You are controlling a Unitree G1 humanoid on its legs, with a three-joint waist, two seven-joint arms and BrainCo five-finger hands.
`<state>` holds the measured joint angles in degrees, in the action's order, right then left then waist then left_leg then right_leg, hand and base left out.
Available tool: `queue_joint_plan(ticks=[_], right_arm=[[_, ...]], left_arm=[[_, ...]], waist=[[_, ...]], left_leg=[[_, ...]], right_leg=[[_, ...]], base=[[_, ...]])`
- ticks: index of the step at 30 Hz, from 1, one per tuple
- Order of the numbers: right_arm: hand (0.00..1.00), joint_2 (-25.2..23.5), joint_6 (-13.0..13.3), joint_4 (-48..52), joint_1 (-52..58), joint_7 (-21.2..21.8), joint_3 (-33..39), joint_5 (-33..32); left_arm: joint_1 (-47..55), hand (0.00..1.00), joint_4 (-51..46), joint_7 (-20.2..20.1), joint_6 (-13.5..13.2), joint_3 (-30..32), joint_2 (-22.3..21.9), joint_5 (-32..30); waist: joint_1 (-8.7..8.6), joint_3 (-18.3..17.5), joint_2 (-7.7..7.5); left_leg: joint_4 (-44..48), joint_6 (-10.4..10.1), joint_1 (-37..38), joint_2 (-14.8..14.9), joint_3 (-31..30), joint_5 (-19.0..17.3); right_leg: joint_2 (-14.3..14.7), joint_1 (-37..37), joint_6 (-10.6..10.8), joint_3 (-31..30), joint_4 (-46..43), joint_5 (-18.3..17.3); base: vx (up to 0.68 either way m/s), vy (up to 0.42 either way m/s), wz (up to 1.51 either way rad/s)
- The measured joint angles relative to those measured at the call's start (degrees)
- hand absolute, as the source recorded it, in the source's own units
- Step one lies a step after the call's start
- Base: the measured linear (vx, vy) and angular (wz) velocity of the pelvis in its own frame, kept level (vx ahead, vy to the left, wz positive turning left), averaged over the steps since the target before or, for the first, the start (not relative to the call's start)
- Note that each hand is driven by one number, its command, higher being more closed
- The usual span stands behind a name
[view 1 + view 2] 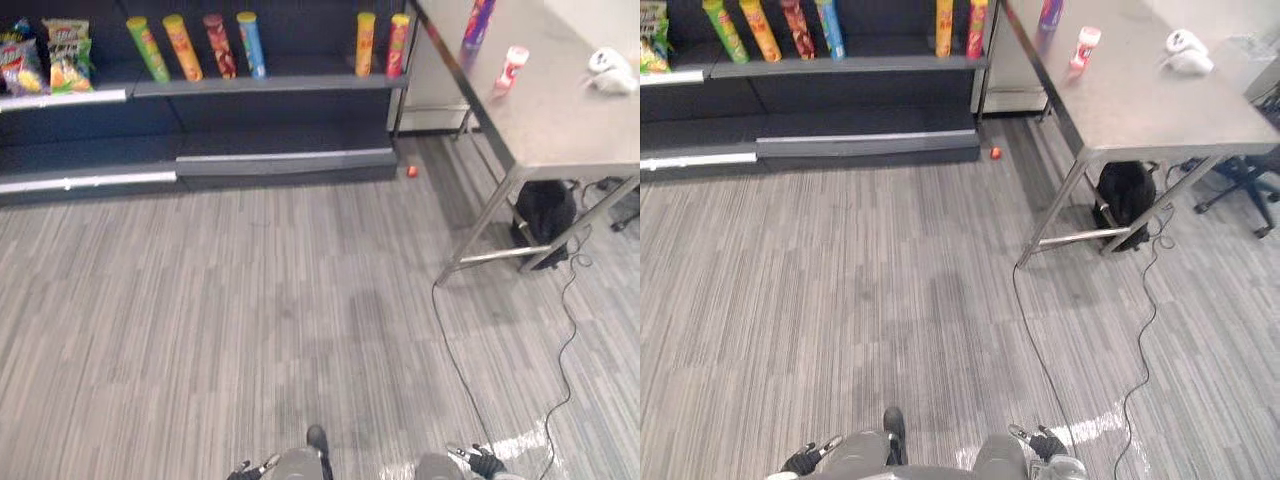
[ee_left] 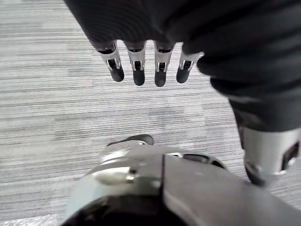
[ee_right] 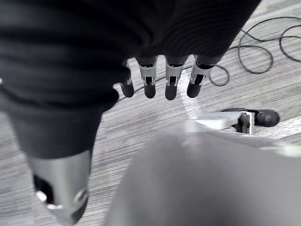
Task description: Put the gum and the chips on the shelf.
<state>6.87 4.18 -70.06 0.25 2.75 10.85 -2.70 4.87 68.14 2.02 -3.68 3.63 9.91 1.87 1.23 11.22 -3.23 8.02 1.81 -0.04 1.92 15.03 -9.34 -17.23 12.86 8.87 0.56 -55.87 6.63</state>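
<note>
You will find the left hand [image 2: 138, 70] and right hand [image 3: 171, 82] hanging straight-fingered and empty, well apart from the gum [image 1: 511, 68] and chips [image 1: 477, 25] on the bench [image 1: 560, 115].

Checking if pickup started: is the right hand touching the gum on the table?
Apart. Right eye view: right hand hangs low over the floor, gum stands far off on the table.

Shop-style setup is indicated. Dark retail shelving [image 1: 270, 88] is stocked with chip tubes [image 1: 183, 47] and snack bags [image 1: 68, 58]; a steel table [image 1: 560, 110] is placed beside it.
</note>
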Motion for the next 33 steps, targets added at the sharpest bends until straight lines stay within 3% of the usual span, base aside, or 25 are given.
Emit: queue_joint_plan(ticks=[1, 3, 5, 6, 7, 9, 10, 11, 12, 13, 14, 15, 16, 18, 19, 20, 21, 23, 26, 27, 28, 30, 32, 33], right_arm=[[0.0, 0.04, 0.01, 0.01, 0.01, -0.01, 0.01, -0.24], [0.0, -0.04, 0.34, 2.23, 0.56, 0.23, -0.12, -2.05], [0.0, 0.03, 0.66, 3.04, -0.03, 0.31, -0.05, -2.92], [0.0, -0.22, 1.22, 3.96, -0.23, 0.29, 0.13, -2.97], [0.0, -0.13, 1.41, 3.95, -0.16, 0.27, 0.16, -2.96], [0.0, -0.18, 1.4, 3.79, 0.28, 0.22, 1.21, -2.83], [0.0, -0.27, 1.38, 3.72, 0.72, 0.2, 1.43, -2.77], [0.0, -0.83, 1.35, 3.7, 1.26, 0.25, 2.46, -2.21], [0.0, 0.3, 1.34, 3.78, 1.22, 0.37, 2.81, -0.74], [0.0, 0.71, 1.49, 3.78, 1.13, 0.36, 2.85, 0.14], [0.0, 1.23, 1.53, 3.79, 0.62, 0.44, 2.87, 1.01], [0.0, 1.26, 1.51, 3.78, 0.52, 0.4, 2.86, 1.76], [0.0, 1.21, 1.42, 3.73, 0.68, 0.41, 2.7, 2.87], [0.0, 1.12, 1.12, 3.6, 1.54, 0.36, 2.63, 3.36], [0.0, 1.22, 0.68, 3.61, 2.29, 0.26, 2.06, 3.93], [0.0, 1.33, 0.24, 3.71, 2.5, 0.3, 1.43, 4.14], [0.0, 1.47, -0.13, 3.75, 2.66, 0.18, 0.92, 4.54], [0.0, 1.6, -0.22, 3.83, 3.39, -0.05, 0.87, 4.56], [0.0, 1.7, -0.52, 3.83, 3.91, -0.35, 0.84, 4.42], [0.0, 1.7, -0.52, 3.83, 3.89, -0.56, 0.63, 4.4], [0.0, 1.7, -0.52, 3.84, 3.9, -0.62, 0.55, 4.39], [0.0, 1.85, -0.31, 3.96, 4.49, -0.95, -0.1, 4.29], [0.0, 2.2, -0.26, 3.96, 4.55, -1.09, -2.44, 4.82], [0.0, 2.02, -0.15, 3.96, 4.58, -0.95, -3.69, 5.12]], left_arm=[[0.01, 0.0, 0.06, 0.0, 0.0, -0.01, -0.03, 0.0], [0.19, 0.0, 0.28, -0.06, -0.04, -1.15, -0.08, -0.49], [0.02, 0.0, 0.31, -0.14, -0.04, -1.05, -0.36, -0.49], [-0.22, 0.0, 0.27, -0.28, -0.05, -0.93, -0.61, -0.5], [-0.48, 0.0, 0.25, -0.34, -0.04, -0.93, -0.8, -0.51], [-1.03, 0.0, 0.27, -0.92, -0.08, -0.08, -0.94, -0.79], [-0.94, 0.0, 0.35, -1.03, -0.08, 0.54, -0.98, -0.87], [-0.87, 0.0, 0.71, -1.2, -0.09, 2.16, -1.46, -1.01], [-0.92, 0.0, 2.0, -1.34, -0.14, 5.07, -3.29, -2.35], [-0.78, 0.0, 2.47, -1.49, -0.14, 5.68, -3.5, -3.04], [-0.8, 0.0, 2.49, -1.74, -0.13, 5.81, -4.63, -3.42], [-0.79, 0.0, 2.42, -1.81, -0.14, 5.84, -4.67, -3.78], [-0.75, 0.0, 2.14, -2.11, -0.1, 5.86, -4.66, -4.66], [-0.87, 0.0, 1.2, -2.28, -0.07, 5.97, -4.42, -4.62], [-1.22, 0.0, 0.46, -2.24, 0.1, 7.15, -4.72, -4.24], [-1.11, 0.0, -0.44, -2.2, -0.01, 8.29, -5.07, -4.18], [-0.92, 0.0, -1.01, -1.91, -0.03, 9.58, -5.27, -2.28], [-0.91, 0.0, -2.19, -1.67, -0.14, 10.28, -5.73, -0.56], [-0.59, 0.0, -3.25, -0.83, -1.14, 11.02, -6.37, 1.51], [-0.58, 0.0, -3.16, -0.46, -1.15, 11.4, -6.54, 2.04], [-0.53, 0.0, -3.13, -0.4, -1.14, 11.4, -6.54, 2.07], [0.68, 0.0, -2.6, 0.02, -1.08, 11.65, -7.06, 2.39], [2.15, 0.0, -2.02, 0.06, -1.08, 13.11, -6.98, 2.69], [2.01, 0.0, -2.15, -0.07, -1.12, 13.13, -6.47, 3.16]], waist=[[-0.03, 0.06, 0.1], [-1.21, 0.34, 0.75], [-2.35, 0.56, 1.39], [-2.8, 0.99, 2.13], [-2.9, 1.26, 2.62], [-2.72, 1.46, 2.5], [-2.76, 1.55, 2.28], [-2.7, 1.65, 1.47], [-2.69, 1.64, 3.59], [-2.61, 1.4, 4.44], [-2.5, 1.3, 5.77], [-2.49, 0.99, 6.36], [-2.57, 0.86, 6.56], [-2.74, 0.88, 6.71], [-2.43, 0.95, 6.78], [-2.24, 1.27, 6.33], [-1.86, 1.52, 6.42], [-0.69, 1.57, 6.38], [1.03, 1.6, 6.39], [1.31, 1.62, 6.28], [1.31, 1.62, 6.27], [1.34, 1.5, 6.46], [1.96, 0.28, 6.54], [1.95, -0.28, 5.39]], left_leg=[[-0.01, 0.0, 0.83, -0.03, -0.03, -0.47], [-1.29, 0.07, 6.85, 0.04, 0.14, -2.46], [-2.92, -0.23, 9.87, 0.92, -0.07, -2.76], [-4.03, -0.78, 11.55, 2.26, -0.52, -3.12], [-4.33, -1.6, 12.17, 2.9, -0.95, -3.68], [-5.93, -4.2, 14.21, 3.65, -2.51, -5.44], [-6.36, -5.12, 15.08, 3.59, -3.32, -6.16], [-7.16, -5.81, 17.89, 3.49, -4.82, -8.44], [-6.77, -4.47, 19.07, 5.43, -5.02, -10.2], [-6.46, -4.01, 19.44, 6.13, -5.42, -10.33], [-4.12, -4.85, 19.16, 7.86, -6.77, -9.18], [-2.5, -5.44, 18.6, 8.34, -7.64, -7.97], [3.95, -6.12, 15.87, 9.69, -10.08, -5.89], [22.44, -10.14, 6.6, 11.64, -15.35, -1.05], [33.04, -14.09, 1.31, 12.09, -18.71, 6.56], [39.56, -14.32, -1.76, 12.77, -19.12, 9.98], [47.89, -13.08, -6.49, 13.62, -17.01, 8.41], [51.59, -10.94, -10.93, 13.6, -12.14, 4.5], [46.99, -7.83, -16.89, 13.59, -6.48, -0.96], [36.37, -7.06, -17.52, 13.3, -4.72, -1.57], [33.57, -7.03, -17.39, 13.12, -4.7, -1.51], [9.24, -7.54, -13.81, 11.67, -6.55, 1.82], [7.37, -7.68, -11.99, 10.37, -5.24, 5.26], [8.38, -6.9, -12.1, 9.93, -4.28, 3.59]], right_leg=[[0.11, 0.74, -0.42, 0.49, -2.09, -1.41], [0.47, 5.94, -3.93, 8.13, -6.02, -11.9], [2.8, 8.82, -6.24, 13.4, 2.72, -14.3], [5.49, 9.91, -6.13, 15.66, 15.44, -13.84], [6.58, 9.96, -5.32, 15.88, 21.18, -13.21], [8.15, 8.6, -3.58, 13.32, 43.29, -6.39], [8.04, 8.0, -3.11, 11.77, 47.05, -5.52], [7.77, 7.33, -2.63, 9.37, 47.54, -2.04], [9.58, 8.93, -3.2, 9.19, 41.61, -1.6], [10.3, 9.79, -4.43, 9.18, 39.19, -2.39], [11.66, 10.45, -7.09, 9.69, 35.93, -4.79], [12.19, 10.25, -7.49, 9.89, 35.45, -5.65], [13.28, 8.4, -8.14, 11.12, 36.62, -6.7], [13.93, 3.96, -9.14, 13.68, 40.02, -7.37], [14.53, 0.82, -9.68, 14.86, 41.59, -8.31], [14.89, -1.52, -9.89, 15.34, 42.74, -9.14], [15.26, -5.55, -10.01, 16.02, 44.38, -10.24], [15.29, -9.55, -9.37, 16.15, 46.36, -11.07], [15.28, -13.33, -8.29, 15.3, 48.92, -11.76], [15.11, -14.82, -7.68, 14.06, 49.95, -12.16], [15.06, -15.05, -7.54, 13.85, 50.07, -12.24], [14.43, -16.44, -6.1, 10.89, 51.01, -13.14], [14.25, -18.37, -5.02, 7.99, 52.62, -12.55], [13.78, -18.07, -5.46, 7.51, 49.52, -12.85]], base=[[0.39, 0.047, 0.03], [0.38, -0.002, 0.13], [0.43, -0.078, 0.31], [0.39, -0.132, 0.44], [0.43, -0.193, 0.5], [0.47, -0.261, 0.52], [0.49, -0.313, 0.58], [0.5, -0.313, 0.39], [0.51, -0.306, 0.25], [0.58, -0.351, -0.02], [0.46, -0.302, -0.13], [0.53, -0.371, -0.1], [0.4, -0.29, 0.18], [0.39, -0.237, 0.44], [0.32, -0.132, 0.41], [0.48, -0.142, 0.5], [0.38, -0.079, 0.38], [0.34, -0.048, 0.21], [0.3, 0.055, -0.12], [0.29, 0.136, -0.32], [0.29, 0.202, -0.49], [0.28, 0.285, -0.76], [0.39, 0.27, -0.76], [0.39, 0.207, -0.45]])
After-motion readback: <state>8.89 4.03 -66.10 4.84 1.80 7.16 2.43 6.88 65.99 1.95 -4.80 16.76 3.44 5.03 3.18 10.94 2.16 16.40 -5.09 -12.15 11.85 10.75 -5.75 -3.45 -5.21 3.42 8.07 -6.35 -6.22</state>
